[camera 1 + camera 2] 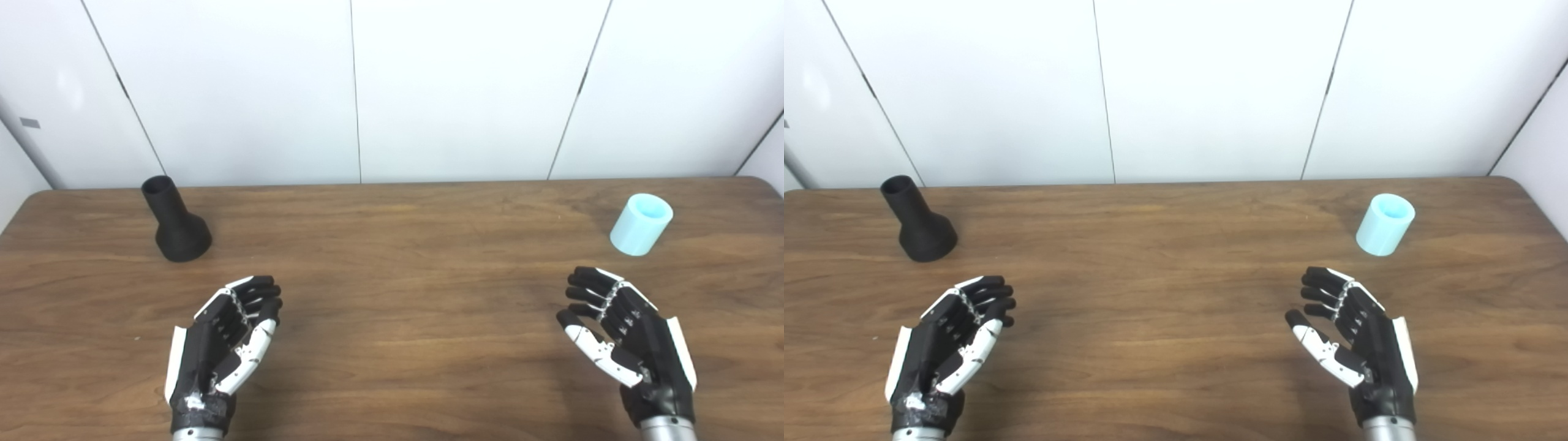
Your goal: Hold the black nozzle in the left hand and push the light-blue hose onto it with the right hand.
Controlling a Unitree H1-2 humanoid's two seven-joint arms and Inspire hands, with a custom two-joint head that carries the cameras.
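Fingers (260, 293) of the left hand (223, 340) are spread and gently curled, palm turned inward, with nothing between them; the right hand (625, 334) mirrors it, its fingers (588, 285) apart and empty too. Both hands hover low over the wooden table (392, 343), well apart from each other, one near the lower left and one near the lower right of the view.

Around them there is little else. White wall panels (465, 86) with thin dark seams rise behind the table's far edge. The wood between the hands shows only grain, and nothing lies between either hand and the piece nearest it.

The black nozzle (174, 222) stands on its wide flared base, its narrow open neck leaning toward 11 o'clock. It sits at about 11 o'clock from the left hand, near the far left part of the table, apart from the fingertips and not touched.

The light-blue hose (640, 224), a short pale cylinder with its open end up and tilted slightly toward 1 o'clock, stands at about 1 o'clock from the right hand, near the far right part of the table. It is clear of the fingertips, with bare wood in between. Nozzle and hose are well apart, at opposite sides of the table.
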